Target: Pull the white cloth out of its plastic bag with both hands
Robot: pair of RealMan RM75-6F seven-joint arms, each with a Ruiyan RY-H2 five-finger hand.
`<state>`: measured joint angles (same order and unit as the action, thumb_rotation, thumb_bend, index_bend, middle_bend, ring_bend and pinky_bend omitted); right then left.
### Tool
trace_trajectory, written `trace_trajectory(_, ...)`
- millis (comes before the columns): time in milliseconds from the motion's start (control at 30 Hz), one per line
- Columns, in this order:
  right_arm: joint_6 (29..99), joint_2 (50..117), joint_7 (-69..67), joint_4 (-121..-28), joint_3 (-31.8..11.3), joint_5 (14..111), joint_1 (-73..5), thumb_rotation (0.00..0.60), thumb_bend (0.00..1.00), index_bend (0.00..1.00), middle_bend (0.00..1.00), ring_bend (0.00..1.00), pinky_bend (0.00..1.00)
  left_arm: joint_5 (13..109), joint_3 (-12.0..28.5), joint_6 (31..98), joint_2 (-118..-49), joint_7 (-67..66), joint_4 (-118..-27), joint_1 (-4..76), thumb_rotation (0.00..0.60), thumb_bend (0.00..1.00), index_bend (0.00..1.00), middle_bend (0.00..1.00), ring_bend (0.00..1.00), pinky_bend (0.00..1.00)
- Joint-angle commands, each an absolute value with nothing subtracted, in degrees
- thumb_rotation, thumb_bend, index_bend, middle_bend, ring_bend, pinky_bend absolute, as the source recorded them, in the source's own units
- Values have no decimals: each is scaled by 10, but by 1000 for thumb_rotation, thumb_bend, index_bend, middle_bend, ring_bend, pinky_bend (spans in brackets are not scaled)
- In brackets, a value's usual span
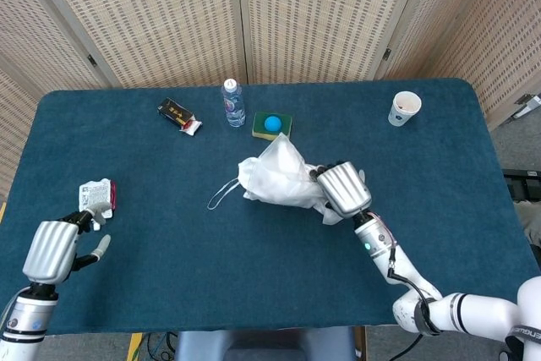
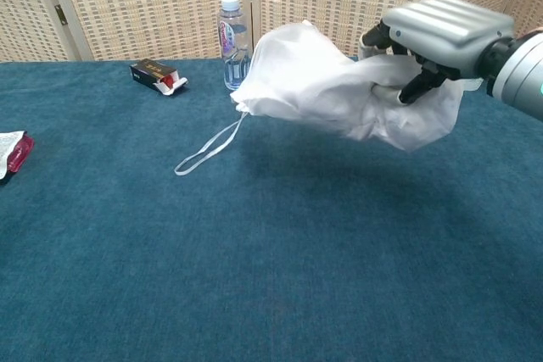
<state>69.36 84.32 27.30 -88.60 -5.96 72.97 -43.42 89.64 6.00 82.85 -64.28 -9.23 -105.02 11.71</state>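
Observation:
My right hand (image 1: 342,189) (image 2: 433,36) grips the closed end of the white plastic bag (image 1: 275,178) (image 2: 331,91) and holds it in the air above the table's middle. The bag bulges with the white cloth, which I cannot tell apart from the bag. A white cord loop (image 1: 222,194) (image 2: 208,147) hangs from the bag's mouth, its lower end lying on the table. My left hand (image 1: 52,250) hovers at the front left corner, fingers apart, holding nothing; the chest view does not show it.
On the blue table (image 1: 152,175) stand a water bottle (image 1: 232,102) (image 2: 230,31), a small dark box (image 1: 178,115) (image 2: 157,75), a sponge with a blue ball (image 1: 271,124) and a paper cup (image 1: 404,108). A red and white packet (image 1: 95,198) (image 2: 10,152) lies near my left hand.

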Motion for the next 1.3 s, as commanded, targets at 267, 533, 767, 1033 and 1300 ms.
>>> trace_trajectory(267, 761, 809, 262, -885, -68, 869, -433, 600, 656, 605, 693, 635, 641, 888, 113, 781, -641, -150, -1130, 188, 600, 358, 281, 504, 546, 741)
trace_trajectory(533, 782, 813, 242, -864, -67, 929, -430, 600, 656, 607, 695, 637, 642, 865, 138, 756, -661, -188, -1151, 229, 600, 337, 237, 570, 574, 763)
trace_trajectory(767, 802, 830, 219, -841, -76, 964, -430, 600, 657, 608, 697, 638, 642, 865, 153, 760, -694, -224, -1148, 257, 600, 167, 269, 876, 819, 997)
trace_trajectory(1033, 833, 851, 191, -811, -87, 999, -431, 600, 657, 608, 697, 638, 641, 842, 162, 749, -707, -263, -1162, 280, 600, 149, 311, 1000, 935, 1000)
trace_trajectory(1300, 845, 861, 172, -795, -89, 1019, -431, 600, 656, 608, 697, 638, 642, 829, 168, 751, -716, -278, -1169, 295, 600, 149, 345, 1000, 946, 1000)
